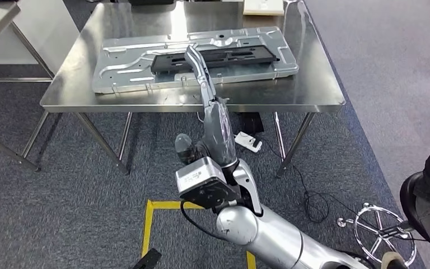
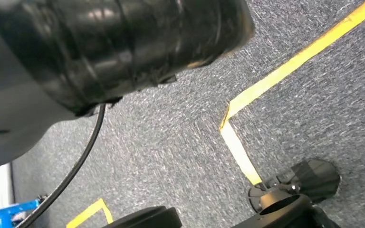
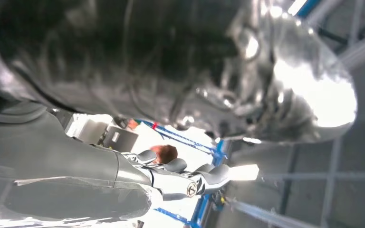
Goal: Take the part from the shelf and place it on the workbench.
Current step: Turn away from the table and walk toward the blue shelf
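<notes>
Right hand [image 1: 193, 150] open and empty, fingers over the bench [image 1: 313, 89]. Left fingers' state: cannot tell.

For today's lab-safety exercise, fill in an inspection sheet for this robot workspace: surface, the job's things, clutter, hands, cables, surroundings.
Surface: steel workbench, shiny, standing on grey carpet.
Job's things: a large metal panel lies on the bench with a black bar on it.
Clutter: a pale flat box at the bench's far edge.
Hands: right hand open and empty, its fingers over the bench; left hand cannot be told in the left wrist view.
Cables: a white power strip and black cable on the floor under and beside the bench.
Surroundings: yellow floor tape, a chair base, another table to the left.
</notes>
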